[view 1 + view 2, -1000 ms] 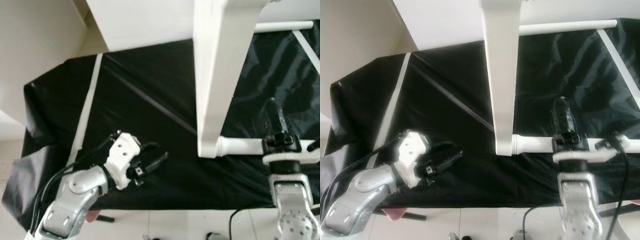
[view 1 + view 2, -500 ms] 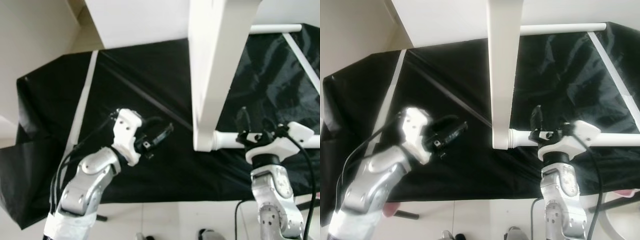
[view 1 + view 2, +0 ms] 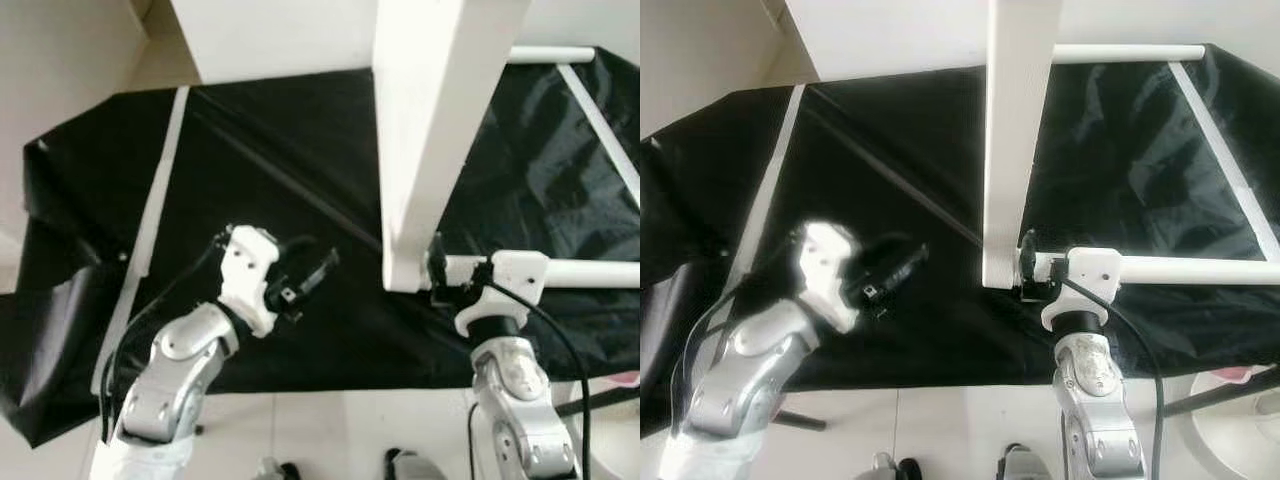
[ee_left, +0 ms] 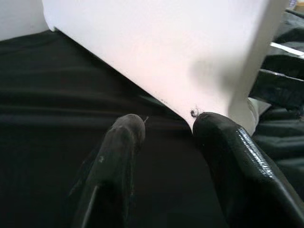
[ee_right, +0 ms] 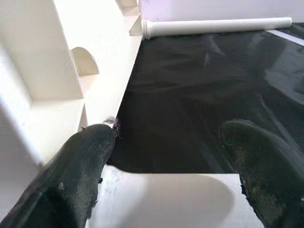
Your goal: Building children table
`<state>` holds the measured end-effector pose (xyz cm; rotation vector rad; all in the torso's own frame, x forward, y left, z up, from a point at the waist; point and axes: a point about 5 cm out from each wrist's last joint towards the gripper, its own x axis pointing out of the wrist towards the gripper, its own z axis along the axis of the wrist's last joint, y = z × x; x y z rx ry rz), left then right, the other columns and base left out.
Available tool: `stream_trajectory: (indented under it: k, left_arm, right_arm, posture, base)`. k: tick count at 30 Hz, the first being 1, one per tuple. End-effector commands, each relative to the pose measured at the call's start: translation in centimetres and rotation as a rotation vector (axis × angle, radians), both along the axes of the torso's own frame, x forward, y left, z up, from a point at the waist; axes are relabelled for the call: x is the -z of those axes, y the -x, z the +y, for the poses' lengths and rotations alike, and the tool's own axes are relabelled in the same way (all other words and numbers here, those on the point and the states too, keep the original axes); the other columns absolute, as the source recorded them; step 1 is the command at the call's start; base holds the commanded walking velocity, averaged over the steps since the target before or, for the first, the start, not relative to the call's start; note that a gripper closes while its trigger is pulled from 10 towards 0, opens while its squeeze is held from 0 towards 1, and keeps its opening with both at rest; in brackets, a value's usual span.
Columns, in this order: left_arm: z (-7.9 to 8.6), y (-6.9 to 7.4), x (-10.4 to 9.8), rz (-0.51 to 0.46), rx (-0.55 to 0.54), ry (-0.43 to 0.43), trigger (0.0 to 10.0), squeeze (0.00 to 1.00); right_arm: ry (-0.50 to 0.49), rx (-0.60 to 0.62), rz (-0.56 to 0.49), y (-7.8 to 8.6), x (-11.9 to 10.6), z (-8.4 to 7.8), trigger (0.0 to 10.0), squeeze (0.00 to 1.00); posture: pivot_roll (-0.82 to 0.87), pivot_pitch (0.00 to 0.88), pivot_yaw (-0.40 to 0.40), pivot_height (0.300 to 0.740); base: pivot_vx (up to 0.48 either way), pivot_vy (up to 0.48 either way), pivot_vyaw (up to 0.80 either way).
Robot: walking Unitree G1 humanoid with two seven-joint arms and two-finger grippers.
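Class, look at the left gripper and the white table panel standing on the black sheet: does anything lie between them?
Nothing visible does. The left gripper hangs open above the bare black sheet, its fingers aimed at the white table panel, with only open sheet between them.

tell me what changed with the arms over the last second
The right gripper slid left along the white tube to its joint with the white table leg. The left gripper rose and edged toward that leg, jaws open. The black sheet stayed put.
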<state>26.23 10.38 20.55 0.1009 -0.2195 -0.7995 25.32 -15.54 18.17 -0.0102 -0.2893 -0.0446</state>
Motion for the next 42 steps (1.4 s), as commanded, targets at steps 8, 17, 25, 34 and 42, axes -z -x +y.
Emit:
stream_trajectory:
  k: [8,17,25,34,42]
  left_arm:
    - [0.8,0.1,-0.5,-0.033,-0.114,-0.013,10.0,0.0]
    - [1.2,0.6,-0.4,-0.015,-0.094,-0.03,10.0,0.0]
    - [1.0,0.9,-0.5,0.0,-0.071,-0.024,10.0,0.0]
    - [1.0,1.0,-0.3,0.009,-0.065,-0.021,10.0,0.0]
    - [0.7,0.5,-0.5,0.002,-0.038,-0.032,10.0,0.0]
  right_arm:
    - [-0.023,-0.098,0.073,-0.5,1.4,1.6,10.0,0.0]
    - [-0.042,-0.231,0.078,-1.7,2.0,4.9,10.0,0.0]
    - [-0.035,-0.316,0.084,-2.6,3.0,7.7,10.0,0.0]
    - [-0.025,-0.213,0.025,-0.9,1.6,4.9,10.0,0.0]
    - [0.035,-0.397,0.038,0.8,0.9,5.4,10.0,0.0]
  posture:
    - [-0.07,0.198,0.044,0.74]
    - [-0.05,0.204,0.062,0.74]
    - [-0.03,0.21,0.061,0.74]
    - [-0.05,0.196,0.026,0.74]
    - [-0.06,0.184,0.043,0.74]
  base:
    - [0.0,0.0,0.0]
    - [0.0,0.0,0.0]
    - [0.0,0.0,0.0]
    - [0.0,0.0,0.0]
    - [0.0,0.0,0.0]
